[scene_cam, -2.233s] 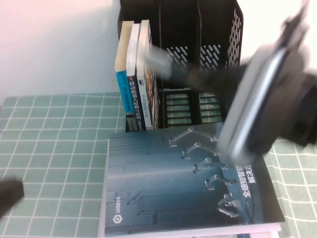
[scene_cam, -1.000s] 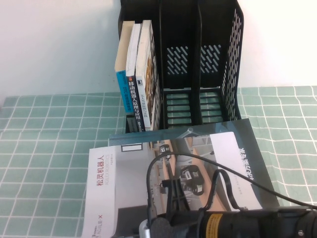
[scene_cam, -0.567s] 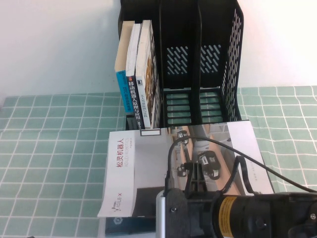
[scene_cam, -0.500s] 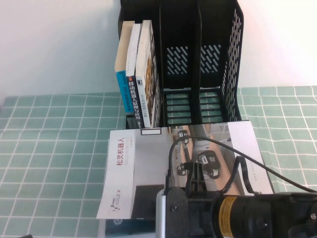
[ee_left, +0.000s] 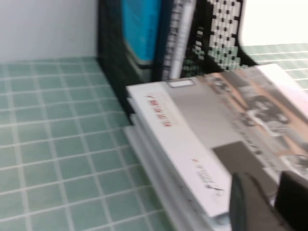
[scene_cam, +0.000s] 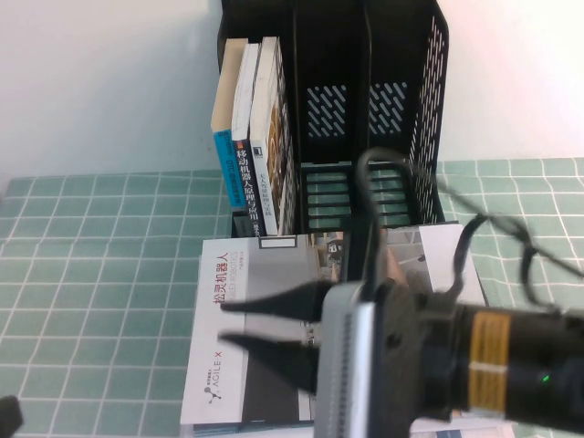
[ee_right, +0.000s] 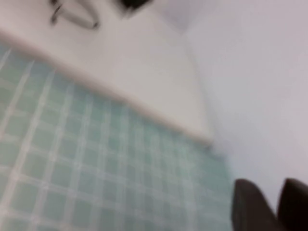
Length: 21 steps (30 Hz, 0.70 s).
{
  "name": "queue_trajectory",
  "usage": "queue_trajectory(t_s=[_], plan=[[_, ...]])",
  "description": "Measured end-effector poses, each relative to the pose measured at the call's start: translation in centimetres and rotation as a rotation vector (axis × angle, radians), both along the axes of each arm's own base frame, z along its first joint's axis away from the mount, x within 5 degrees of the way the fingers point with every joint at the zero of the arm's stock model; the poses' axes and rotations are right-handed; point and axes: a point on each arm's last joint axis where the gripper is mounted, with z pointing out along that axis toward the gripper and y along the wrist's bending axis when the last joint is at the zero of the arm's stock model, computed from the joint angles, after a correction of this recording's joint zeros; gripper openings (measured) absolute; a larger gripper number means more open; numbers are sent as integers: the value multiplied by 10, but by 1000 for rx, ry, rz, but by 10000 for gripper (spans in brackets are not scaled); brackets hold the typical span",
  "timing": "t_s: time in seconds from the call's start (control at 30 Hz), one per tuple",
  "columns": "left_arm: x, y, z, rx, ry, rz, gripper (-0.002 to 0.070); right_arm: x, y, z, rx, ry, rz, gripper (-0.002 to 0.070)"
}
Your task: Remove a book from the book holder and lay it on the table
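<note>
- Raised since the previous frame, the right gripper (scene_cam: 230, 324) hangs above the book (scene_cam: 237, 310), fingers spread, holding nothing.
- Book lies flat on the table (scene_cam: 100, 274), before the book holder (scene_cam: 401, 109); white wall behind.
- Left gripper (ee_left: 267, 199): well above the table beside the book; finger spacing cannot be told.

One tall black plastic file rack (scene_cam: 401, 109) with three compartments stands at upper centre. Three upright books (scene_cam: 251, 137) fill its left compartment. One large white-and-grey paperback (scene_cam: 246, 301) lies flat at centre. There are two black robot hands: the right hand (scene_cam: 226, 324) at lower centre and the left hand (scene_cam: 7, 412) in the lower left corner.
</note>
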Motion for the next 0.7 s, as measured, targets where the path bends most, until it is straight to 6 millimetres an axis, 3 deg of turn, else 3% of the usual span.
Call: queue_trajectory(t_s=[0.07,0.13,0.27,0.33,0.53,0.7], plan=[[2,3,0,25,-15,34,76,0,-5,27,37,-78,-20,86],[3,6,0,30,-20,62,33,1,-14,53,42,-156,-81,38],[4,8,1,35,-26,93,7,10,-45,100,-105,-344,-312,6],[5,9,1,48,-32,103,4,14,-66,114,-236,-370,-458,3],[6,11,1,68,-50,118,3,6,-131,118,-571,-111,-839,-1],[11,9,0,41,-106,117,3,-29,-167,108,-541,152,-856,-1]])
